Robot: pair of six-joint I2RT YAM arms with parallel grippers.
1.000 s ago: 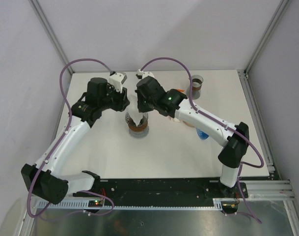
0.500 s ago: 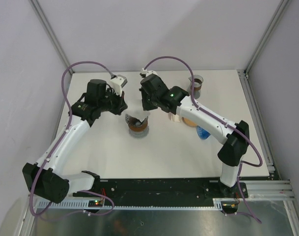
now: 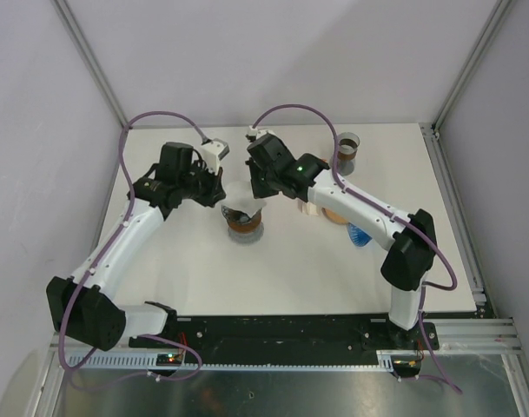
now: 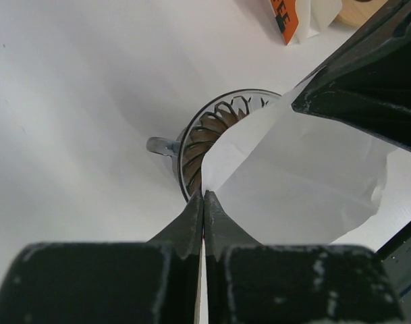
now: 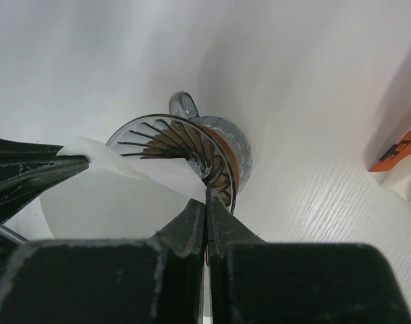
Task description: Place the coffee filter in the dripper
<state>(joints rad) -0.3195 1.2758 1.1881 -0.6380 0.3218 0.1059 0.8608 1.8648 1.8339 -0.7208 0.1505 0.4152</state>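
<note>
Two grippers, one paper: the left gripper (image 4: 204, 202) is pinched tight on one edge of the coffee filter (image 4: 299, 182), and the right gripper (image 5: 206, 202) is clamped on the opposite edge, spreading it open between them. The dripper (image 4: 212, 125) sits just below and beyond both, its ribs partly covered. By my read the filter is lined up but not seated, with lowering and release left to do.
</note>
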